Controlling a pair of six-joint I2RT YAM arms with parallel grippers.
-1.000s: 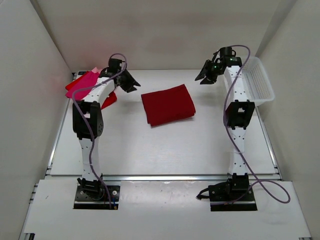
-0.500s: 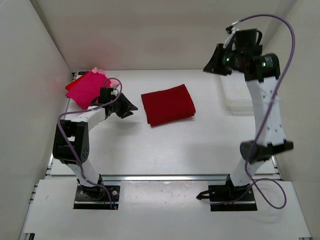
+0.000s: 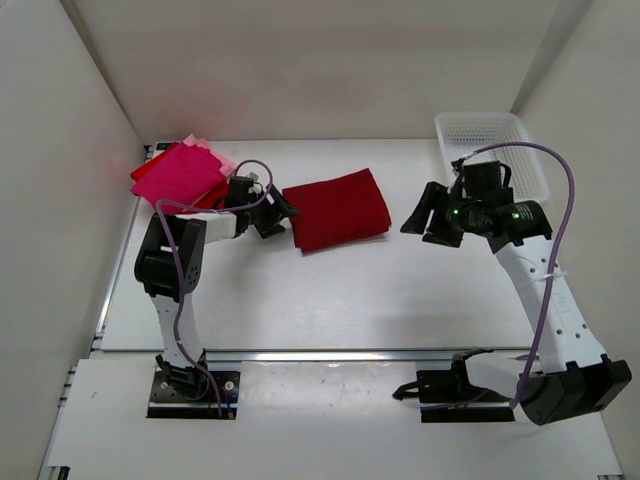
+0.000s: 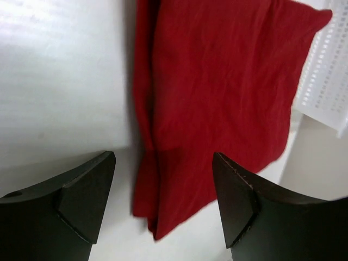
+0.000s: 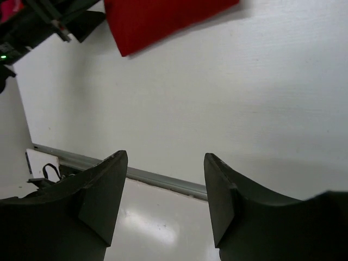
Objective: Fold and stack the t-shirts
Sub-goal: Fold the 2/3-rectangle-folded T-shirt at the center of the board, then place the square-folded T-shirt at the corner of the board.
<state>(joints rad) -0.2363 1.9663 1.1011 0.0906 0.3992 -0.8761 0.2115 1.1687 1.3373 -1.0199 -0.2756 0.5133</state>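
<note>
Left gripper (image 4: 163, 157) stands wide, just beside the folded dark-red cloth t-shirt (image 3: 336, 209) mid-table — right gripper (image 5: 165, 155) part open over the white tabletop (image 3: 330, 300), white walls (image 3: 300, 70) around; the shirt's long axis runs left–right.

Your left gripper (image 3: 278, 214) has left the pile of magenta and pink cloth t-shirts (image 3: 182, 172) and swung in, and it's now just off the left edge of the folded dark red cloth t-shirt (image 3: 336, 210). Your right gripper (image 3: 420, 230) has risen from behind that shirt's right side and now hangs high to its right, near it and facing it.
</note>
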